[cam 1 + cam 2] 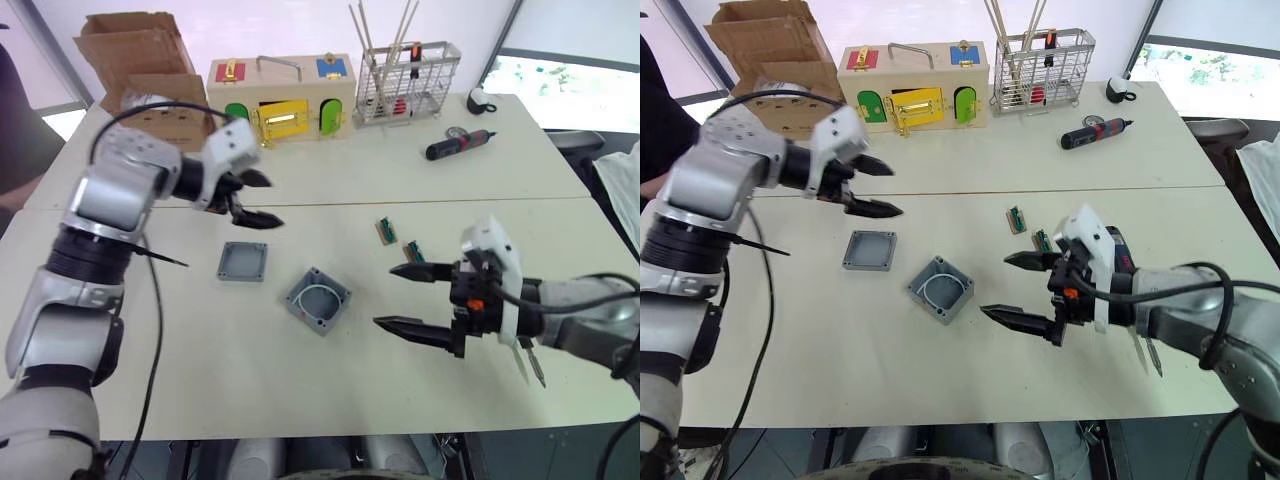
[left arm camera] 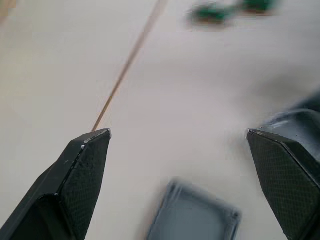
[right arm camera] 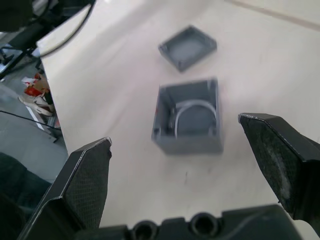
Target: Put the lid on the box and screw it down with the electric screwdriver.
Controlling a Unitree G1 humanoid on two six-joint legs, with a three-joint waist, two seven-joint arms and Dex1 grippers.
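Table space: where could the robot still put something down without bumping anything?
Bare: the near strip of the pale table below the deep grey square plastic box, and the stretch between the wooden box with coloured doors and the flat grey lid. Crowded: around the wire basket.

Two head-mounted eye views look forward and down across the whole counter, from its near edge to the far edge, and share nearly the same scene. The left wrist view looks along the left tool, close above the counter, onto the lid. The right wrist view looks along the right tool from a little farther off, taking in the box and the same lid beyond it.
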